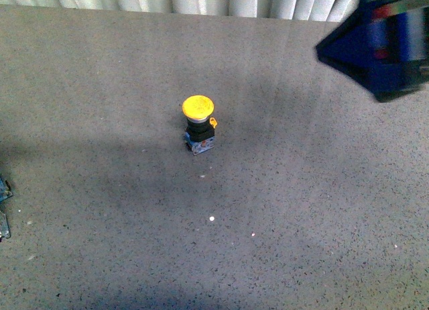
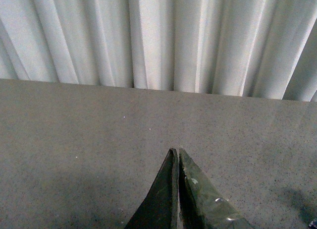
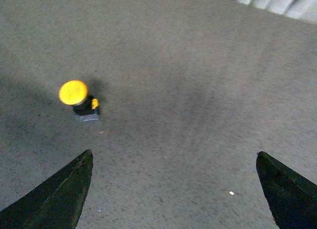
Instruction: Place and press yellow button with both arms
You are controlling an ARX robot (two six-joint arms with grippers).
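Button [image 1: 198, 125] upright on the table [image 1: 301, 223], no claw on it.
You'll find it small, light, rigid, likely tippy: grip the square base. Your right claw [image 3: 173, 153] hangs spread wide, well apart to its right; your left claw [image 2: 176, 150] is pinched closed, button out of its view.

The yellow button [image 1: 199, 124] looks like smooth plastic on a matt, speckled, grainy table [image 1: 301, 209].

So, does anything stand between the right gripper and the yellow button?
Nothing visible does. The right gripper, jaws wide open, is apart from the yellow button, which stands alone, and only table surface lies between them.
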